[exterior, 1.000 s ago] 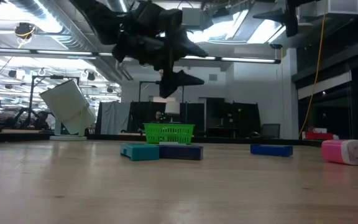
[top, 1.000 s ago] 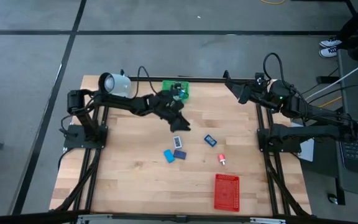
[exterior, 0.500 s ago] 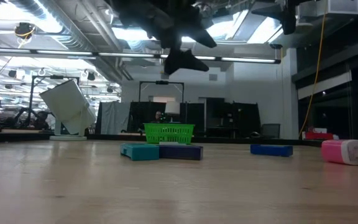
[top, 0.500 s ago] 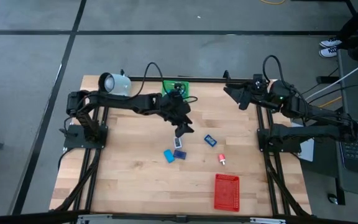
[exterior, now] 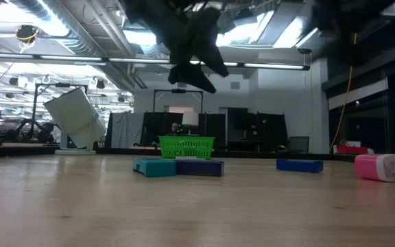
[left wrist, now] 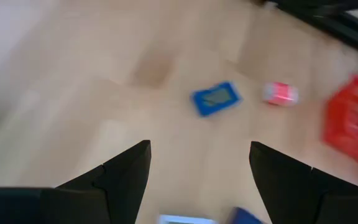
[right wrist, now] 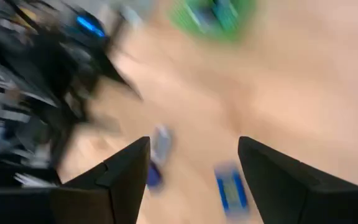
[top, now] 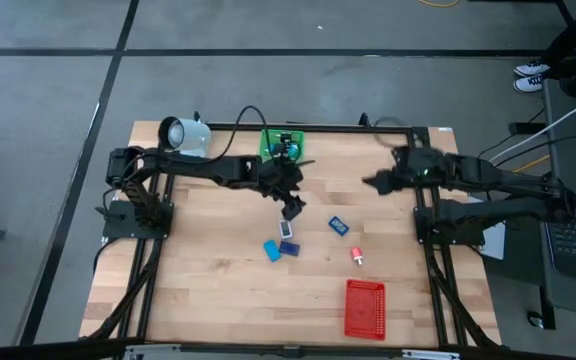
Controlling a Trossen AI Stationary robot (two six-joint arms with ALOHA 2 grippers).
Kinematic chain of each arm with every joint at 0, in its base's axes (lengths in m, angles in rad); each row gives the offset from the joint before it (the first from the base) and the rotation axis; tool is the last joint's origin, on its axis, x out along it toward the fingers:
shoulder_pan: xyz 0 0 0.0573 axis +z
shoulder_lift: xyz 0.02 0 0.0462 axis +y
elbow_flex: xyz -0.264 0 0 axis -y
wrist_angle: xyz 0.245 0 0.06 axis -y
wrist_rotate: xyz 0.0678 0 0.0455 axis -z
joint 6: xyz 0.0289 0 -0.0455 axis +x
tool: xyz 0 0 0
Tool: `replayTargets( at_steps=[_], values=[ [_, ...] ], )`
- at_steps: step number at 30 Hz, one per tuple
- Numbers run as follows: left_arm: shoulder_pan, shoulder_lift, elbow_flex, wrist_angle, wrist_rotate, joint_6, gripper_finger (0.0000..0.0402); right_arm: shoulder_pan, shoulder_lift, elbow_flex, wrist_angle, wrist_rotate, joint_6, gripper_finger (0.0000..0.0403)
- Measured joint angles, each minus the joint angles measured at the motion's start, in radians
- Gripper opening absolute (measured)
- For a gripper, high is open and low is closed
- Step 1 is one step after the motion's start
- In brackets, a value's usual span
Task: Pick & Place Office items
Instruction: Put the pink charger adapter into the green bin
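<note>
We find the left hand point(top: 291, 208) raised over the middle of the worktop point(top: 218, 290), its fingers point(left wrist: 126, 171) spread apart with nothing between them. It hangs well above the worktop, near a white-blue item point(top: 286, 229) lying flat on the wood. Beside that item lie a light blue block point(top: 272, 250) and a dark blue block point(top: 289, 248), close together; in the low view these two sit side by side in front of the green tray point(exterior: 186, 146). A blue flat item point(top: 338, 226) lies apart to the right of them, and a red-white piece point(top: 356, 258) lies nearer the red tray point(top: 365, 308). The left wrist view shows the blue flat item point(left wrist: 215, 98), the red-white piece point(left wrist: 280, 93) and the red tray point(left wrist: 352, 121) ahead of the open fingers.

The right hand point(top: 376, 182) is held over the far right part of the worktop, well apart from the items; its fingers point(right wrist: 126, 174) stand apart and hold nothing. The green tray point(top: 282, 143) sits at the far edge with small items inside. A white object sits tilted on a stand at the far left corner.
</note>
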Motion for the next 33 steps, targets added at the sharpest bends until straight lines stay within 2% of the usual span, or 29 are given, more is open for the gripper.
replayTargets(
  at_steps=[3,5,10,15,17,19,22,24,33],
  values=[
    [0.052,0.000,0.000,-0.028,-0.019,0.034,0.0267,0.086,0.033,0.000,-0.165,-0.004,0.170,0.0251],
    [0.091,0.000,0.000,-0.032,0.011,0.063,0.0267,0.163,0.070,0.000,-0.222,-0.004,0.286,0.0251],
    [0.174,0.000,0.000,-0.031,0.081,0.149,0.0267,0.327,0.218,0.000,-0.241,-0.013,0.556,0.0251],
    [0.226,-0.001,0.000,-0.029,0.163,0.205,0.0267,0.492,0.422,0.001,-0.181,-0.130,0.820,0.0251],
    [0.238,-0.001,0.000,-0.026,0.190,0.231,0.0267,0.555,0.493,0.025,-0.187,-0.125,0.910,0.0251],
    [0.243,-0.001,0.000,-0.022,0.201,0.264,0.0267,0.600,0.549,0.072,-0.205,-0.073,0.980,0.0251],
    [0.245,-0.001,0.000,-0.018,0.248,0.300,0.0267,0.627,0.612,0.154,-0.295,0.012,1.041,0.0251],
    [0.245,-0.001,0.000,-0.012,0.273,0.312,0.0267,0.631,0.652,0.205,-0.354,0.027,1.047,0.0251],
    [0.236,-0.001,0.000,-0.005,0.302,0.338,0.0267,0.641,0.841,0.260,-0.376,-0.050,0.972,0.0251]
  ],
)
